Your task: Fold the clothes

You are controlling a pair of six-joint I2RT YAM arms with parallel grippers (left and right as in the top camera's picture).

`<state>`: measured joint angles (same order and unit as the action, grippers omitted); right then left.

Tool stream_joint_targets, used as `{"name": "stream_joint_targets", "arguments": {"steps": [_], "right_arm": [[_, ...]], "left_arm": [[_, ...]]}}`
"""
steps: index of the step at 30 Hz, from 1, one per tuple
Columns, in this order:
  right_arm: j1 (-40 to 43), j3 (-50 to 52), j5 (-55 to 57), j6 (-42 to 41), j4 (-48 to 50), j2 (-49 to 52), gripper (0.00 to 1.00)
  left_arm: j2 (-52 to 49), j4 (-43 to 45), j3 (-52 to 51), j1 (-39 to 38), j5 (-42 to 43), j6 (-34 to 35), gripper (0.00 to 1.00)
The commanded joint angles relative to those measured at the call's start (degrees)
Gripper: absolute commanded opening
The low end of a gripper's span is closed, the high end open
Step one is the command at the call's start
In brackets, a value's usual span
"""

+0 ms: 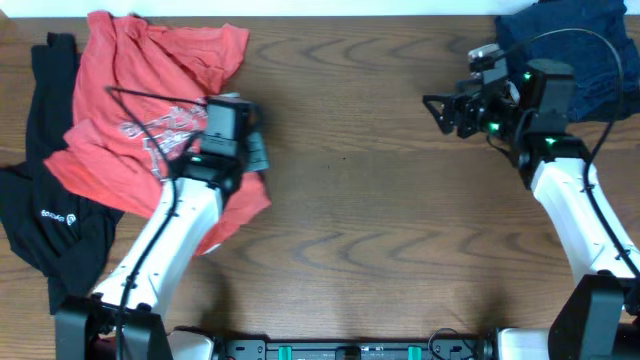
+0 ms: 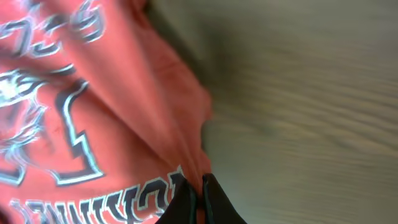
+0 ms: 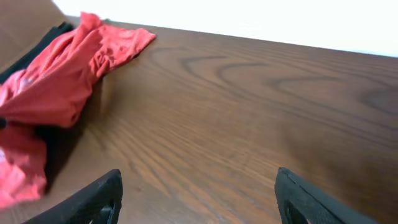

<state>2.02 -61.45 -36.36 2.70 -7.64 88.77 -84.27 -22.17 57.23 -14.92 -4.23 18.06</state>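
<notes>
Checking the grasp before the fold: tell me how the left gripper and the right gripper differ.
The left gripper is shut, pinching a fold of the red-orange T-shirt; the right gripper is wide open and holds nothing. The left gripper sits over the T-shirt at the left of the table; the right gripper hangs over its bare wood at the right, near a dark blue garment. Both have dark fingers.

We see a dark wood-grain counter (image 1: 380, 200), a white strip (image 1: 370, 5) along its far edge, and dark blue fabric (image 1: 612, 62) bunched at its far right corner.
</notes>
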Motion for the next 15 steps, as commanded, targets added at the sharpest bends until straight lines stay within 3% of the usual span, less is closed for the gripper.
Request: {"name": "stream_joint_targets", "arguments": {"steps": [1, 15], "right_arm": [[3.06, -1.09, -0.35, -2.54, 0.00, -2.69, 0.77], [10.40, -1.09, -0.33, -2.75, -4.15, -8.66, 0.80]], "left_arm": [[-0.68, 2.62, 1.07, -6.01, 4.26, 2.49, 0.06], [-7.69, 14.29, 1.07, -23.37, 4.24, 9.05, 0.06]]}}
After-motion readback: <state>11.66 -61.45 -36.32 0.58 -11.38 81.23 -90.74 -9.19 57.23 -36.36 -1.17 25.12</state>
